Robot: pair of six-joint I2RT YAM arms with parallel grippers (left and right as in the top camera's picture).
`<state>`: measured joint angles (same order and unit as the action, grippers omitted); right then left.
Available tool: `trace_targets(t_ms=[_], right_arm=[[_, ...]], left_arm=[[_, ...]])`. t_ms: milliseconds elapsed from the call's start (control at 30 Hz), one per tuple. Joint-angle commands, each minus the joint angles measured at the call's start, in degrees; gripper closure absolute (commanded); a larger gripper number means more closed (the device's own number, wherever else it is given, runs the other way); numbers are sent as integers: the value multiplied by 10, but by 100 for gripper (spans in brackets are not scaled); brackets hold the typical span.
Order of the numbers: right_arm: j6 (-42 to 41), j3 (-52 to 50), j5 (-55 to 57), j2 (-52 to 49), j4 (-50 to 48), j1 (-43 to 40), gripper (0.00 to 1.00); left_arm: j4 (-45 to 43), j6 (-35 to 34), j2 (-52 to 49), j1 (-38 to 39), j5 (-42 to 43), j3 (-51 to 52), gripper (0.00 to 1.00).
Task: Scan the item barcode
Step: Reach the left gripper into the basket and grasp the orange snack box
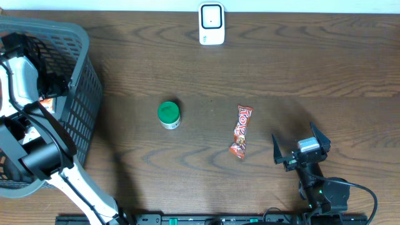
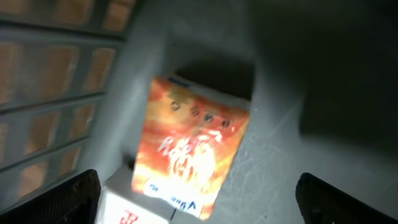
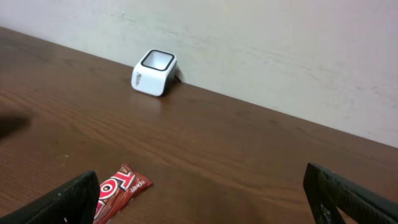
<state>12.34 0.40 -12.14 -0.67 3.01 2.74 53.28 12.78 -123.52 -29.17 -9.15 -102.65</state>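
Item: orange packet (image 2: 189,146), lying inside grey basket (image 1: 84,75) at left end of bench.
Left jaws: wide open over packet, holding nothing.
Right jaws: wide open, empty, near candy bar (image 1: 241,131).
Progress: early; packet not yet gripped, lifted or shown to scanner (image 1: 212,24).
Obstacles: basket walls; white box (image 2: 134,208) at packet's edge; green-lidded jar (image 1: 169,115) mid-bench.

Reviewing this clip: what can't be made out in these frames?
Orange packet: left wrist view, blurred; its print is unreadable and no barcode shows.
Basket contents: overhead view, mostly covered by the left arm.
Candy bar: right wrist view, cut off by the bottom edge.
Green-lidded jar: overhead view, too small to read its label.
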Motion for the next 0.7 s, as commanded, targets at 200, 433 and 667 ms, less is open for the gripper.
trace_targets(t_ms=[200, 433, 667], right_arm=[[-7, -1, -2, 3, 2, -5, 1], [-7, -1, -2, 3, 2, -5, 1], [-7, -1, -2, 3, 2, -5, 1]], left_arm=[[-50, 18, -15, -28, 73, 37, 4], [-92, 18, -16, -35, 90, 85, 4], [-120, 18, -16, -36, 111, 123, 38]])
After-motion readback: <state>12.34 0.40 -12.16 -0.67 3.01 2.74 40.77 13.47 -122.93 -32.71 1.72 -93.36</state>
